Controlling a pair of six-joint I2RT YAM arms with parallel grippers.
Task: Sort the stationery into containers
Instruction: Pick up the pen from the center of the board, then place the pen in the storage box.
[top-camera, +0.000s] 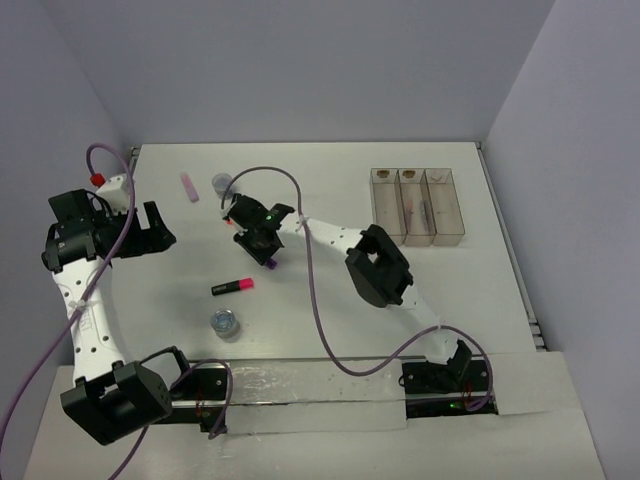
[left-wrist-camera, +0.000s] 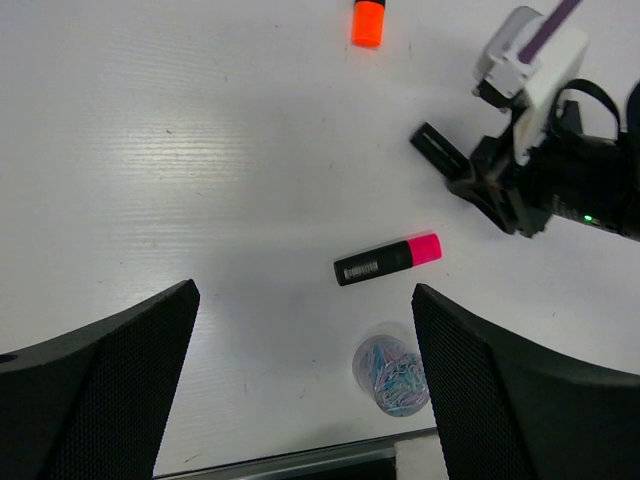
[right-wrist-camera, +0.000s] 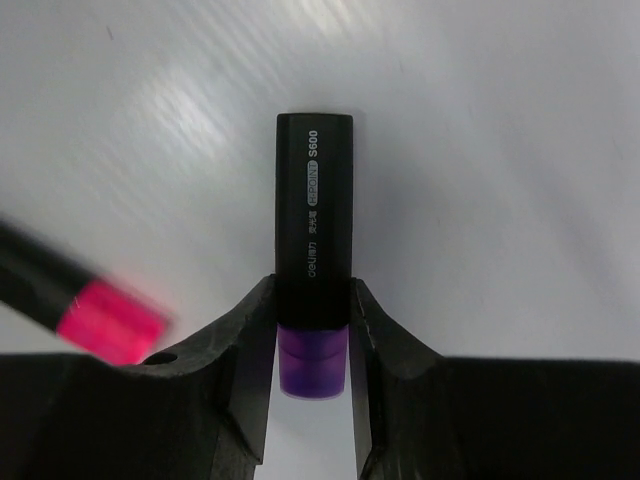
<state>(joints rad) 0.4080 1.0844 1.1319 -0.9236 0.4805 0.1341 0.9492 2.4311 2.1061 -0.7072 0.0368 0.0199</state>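
Note:
My right gripper (right-wrist-camera: 313, 300) is shut on a black highlighter with a purple end (right-wrist-camera: 314, 240), its pads pressing the barrel just above the purple cap; from above this gripper (top-camera: 262, 245) sits mid-table. A pink-ended highlighter (top-camera: 232, 287) lies on the table close by, and a round pot of paper clips (top-camera: 224, 323) stands nearer the front. My left gripper (left-wrist-camera: 305, 295) hovers wide open to the left of the pink-ended highlighter (left-wrist-camera: 388, 260) and the pot (left-wrist-camera: 392, 372), holding nothing. The three joined clear containers (top-camera: 417, 205) stand at the back right.
A second round pot (top-camera: 221, 183) and a pale pink block (top-camera: 187, 186) lie at the back left. An orange-ended highlighter (left-wrist-camera: 368, 22) rests near them, beside the right gripper. Thin sticks show inside the containers. Purple cables loop over the table.

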